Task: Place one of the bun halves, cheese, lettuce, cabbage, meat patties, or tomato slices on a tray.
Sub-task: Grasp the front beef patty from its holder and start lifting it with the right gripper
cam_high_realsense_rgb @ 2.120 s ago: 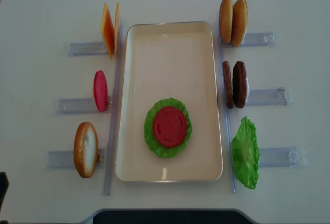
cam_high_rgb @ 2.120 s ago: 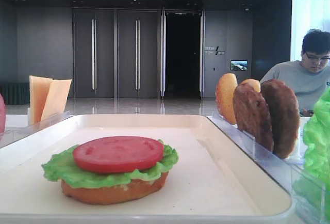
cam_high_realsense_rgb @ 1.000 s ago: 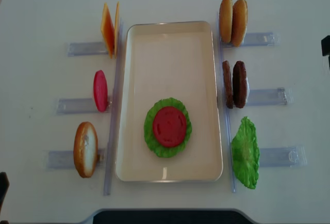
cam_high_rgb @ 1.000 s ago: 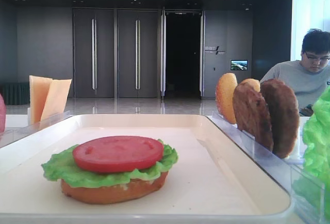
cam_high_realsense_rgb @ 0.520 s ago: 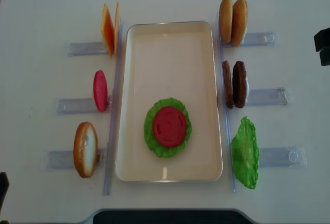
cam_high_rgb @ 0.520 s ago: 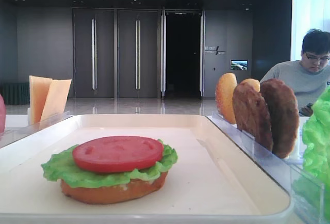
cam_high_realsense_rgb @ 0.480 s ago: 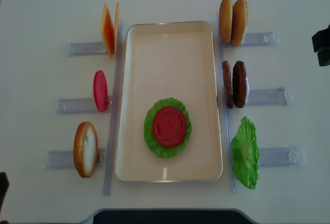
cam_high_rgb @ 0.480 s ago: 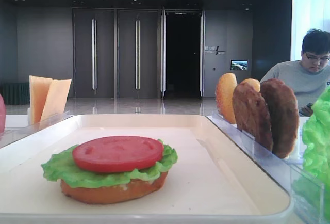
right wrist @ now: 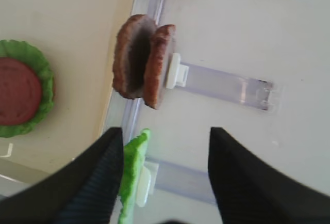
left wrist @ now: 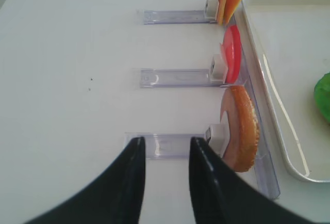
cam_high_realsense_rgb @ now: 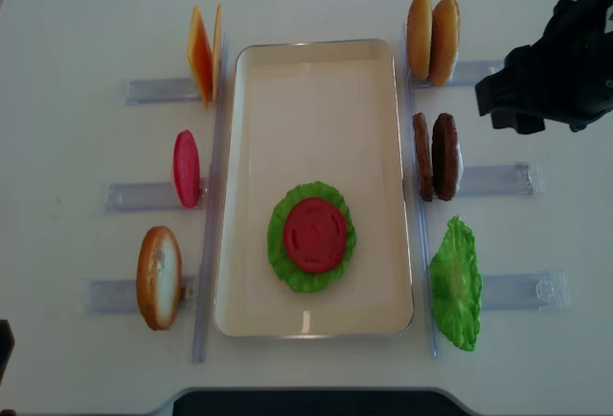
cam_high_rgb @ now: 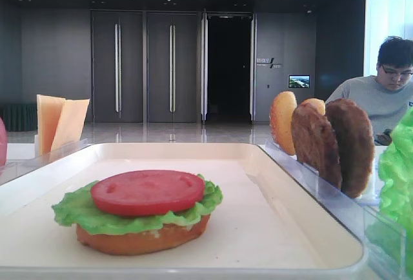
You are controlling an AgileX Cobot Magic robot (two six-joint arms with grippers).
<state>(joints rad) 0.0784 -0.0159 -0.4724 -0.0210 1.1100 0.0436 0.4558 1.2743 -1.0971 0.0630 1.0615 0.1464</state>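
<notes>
Stacking so far: bottom bun (cam_high_rgb: 143,238) with lettuce (cam_high_realsense_rgb: 311,237) and tomato slice (cam_high_realsense_rgb: 314,235) on top, sitting in the lower middle of the tray (cam_high_realsense_rgb: 316,80). Spare lettuce leaf (cam_high_realsense_rgb: 456,285) stands in its rack at lower right, one bun half (cam_high_realsense_rgb: 159,277) in the rack at lower left, spare tomato slice (cam_high_realsense_rgb: 186,169) mid left. Meat patties (cam_high_realsense_rgb: 436,156) stand side by side on edge in the clear rack (cam_high_realsense_rgb: 493,180) mid right, just outside the tray rim. Cheese slices (cam_high_realsense_rgb: 204,54) upper left, two bun halves (cam_high_realsense_rgb: 433,37) upper right.

Right gripper (right wrist: 161,175) hovers at the right of the overhead view, jaws apart, nothing between them, patties straight ahead in its wrist view. Left gripper (left wrist: 166,175) low left, fingers parted with a narrow gap, empty, over bare table by the bun rack.

Step looks like reaching for a patty. Next move: drop the right gripper over one patty only, close on its edges, lift clear of the rack, set it on the tomato.
</notes>
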